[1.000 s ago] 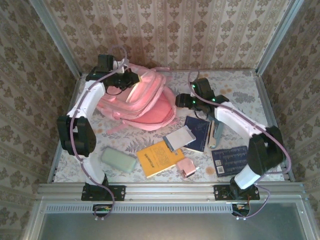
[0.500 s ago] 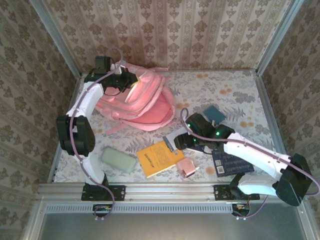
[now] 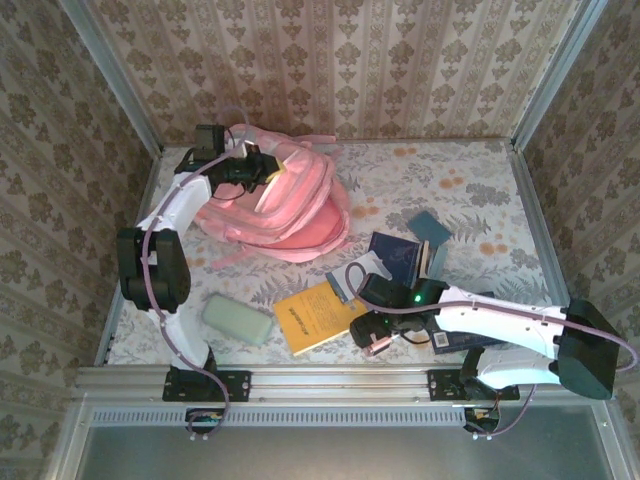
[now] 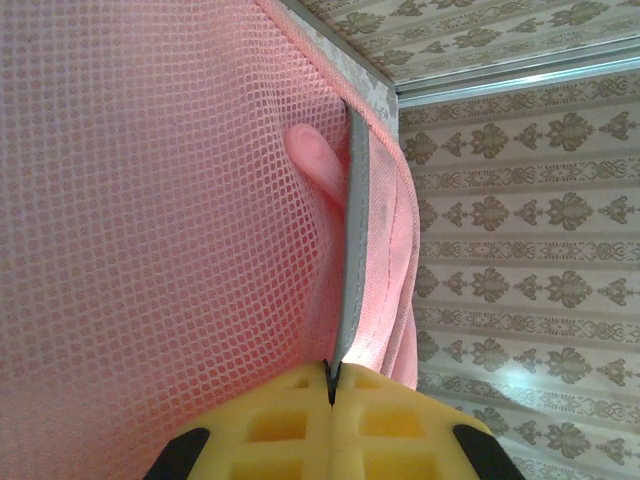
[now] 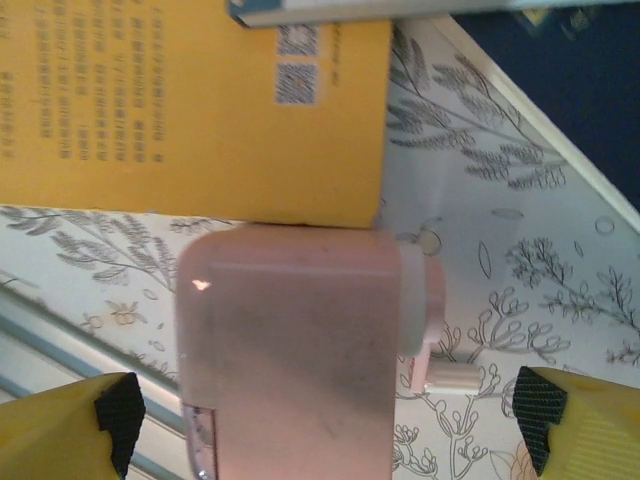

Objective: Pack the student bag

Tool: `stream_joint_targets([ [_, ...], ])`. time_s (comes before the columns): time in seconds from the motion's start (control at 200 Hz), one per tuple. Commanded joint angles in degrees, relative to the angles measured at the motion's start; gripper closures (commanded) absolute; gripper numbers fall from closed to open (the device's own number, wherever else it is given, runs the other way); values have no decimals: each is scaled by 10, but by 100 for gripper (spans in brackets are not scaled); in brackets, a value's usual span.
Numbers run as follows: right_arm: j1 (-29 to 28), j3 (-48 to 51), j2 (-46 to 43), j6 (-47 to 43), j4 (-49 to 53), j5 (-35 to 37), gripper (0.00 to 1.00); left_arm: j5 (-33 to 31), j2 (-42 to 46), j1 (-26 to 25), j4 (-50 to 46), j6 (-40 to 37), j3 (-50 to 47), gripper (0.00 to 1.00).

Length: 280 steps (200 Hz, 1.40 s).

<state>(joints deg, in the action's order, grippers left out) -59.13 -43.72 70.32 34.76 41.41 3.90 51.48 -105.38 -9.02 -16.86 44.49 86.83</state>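
Right wrist: QR-coded yellow book (image 5: 200, 100), right gripper (image 5: 325, 420) agape; left gripper (image 4: 330, 385) clamped on bag (image 4: 150, 200).

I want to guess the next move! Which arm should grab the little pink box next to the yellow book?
Probably the right. The right gripper hangs open over the pink box, a finger on each side. The left gripper is shut on the student bag's edge, far from it.
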Motion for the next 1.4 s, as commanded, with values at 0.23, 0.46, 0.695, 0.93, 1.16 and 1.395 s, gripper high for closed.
stream_joint_targets([
  [0.23, -57, 5, 67, 57, -11, 46, 0, 31, 9, 0, 64, 31, -19, 100],
  [0.46, -64, -8, 90, 61, 0, 85, 16, 31, 7, 1, 61, 29, -19, 100],
  [0.695, -73, -18, 71, 61, 16, 96, 41, 29, 2, 1, 59, 26, -19, 100],
  [0.93, -52, -50, -14, 36, 61, 130, 41, 43, 8, 2, 54, 28, -7, 100],
  [1.16, 92, -65, -91, -12, -57, 74, 42, 57, 10, 8, -14, 15, 73, 100],
  [1.395, 222, -153, 31, -27, -230, -36, 44, 84, 12, 14, -13, 51, 115, 100],
])
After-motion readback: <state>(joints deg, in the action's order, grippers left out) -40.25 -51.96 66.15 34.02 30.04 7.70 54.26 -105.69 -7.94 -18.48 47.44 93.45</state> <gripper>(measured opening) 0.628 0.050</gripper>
